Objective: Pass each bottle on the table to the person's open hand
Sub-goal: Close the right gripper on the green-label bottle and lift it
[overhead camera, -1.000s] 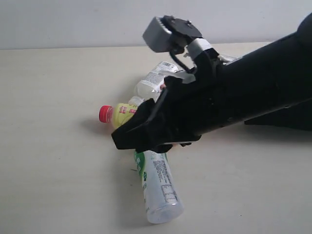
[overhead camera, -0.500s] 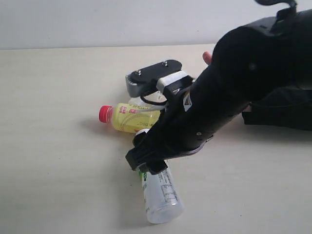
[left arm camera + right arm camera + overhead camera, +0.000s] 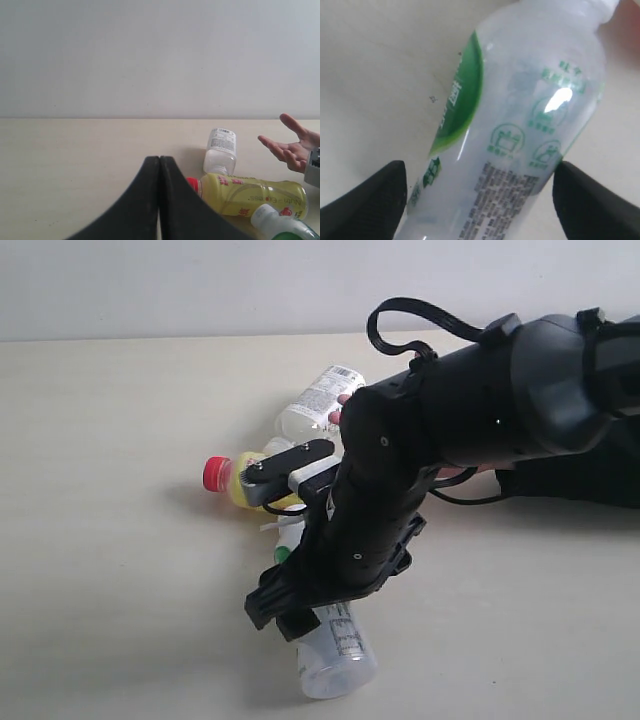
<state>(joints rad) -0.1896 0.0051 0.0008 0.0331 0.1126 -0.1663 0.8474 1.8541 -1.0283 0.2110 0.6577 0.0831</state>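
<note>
Background: wall (image 3: 180, 285)
Plain pale grey-white surface, evenly lit, spanning the full width in the exterior and left wrist views; its lower edge runs as a straight horizontal line.

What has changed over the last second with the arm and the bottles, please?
The right gripper swung down low and opened; its jaws now straddle the green-labelled bottle nearest the camera, not closed on it. That bottle, the yellow bottle and the far white bottle lie where they were.
</note>
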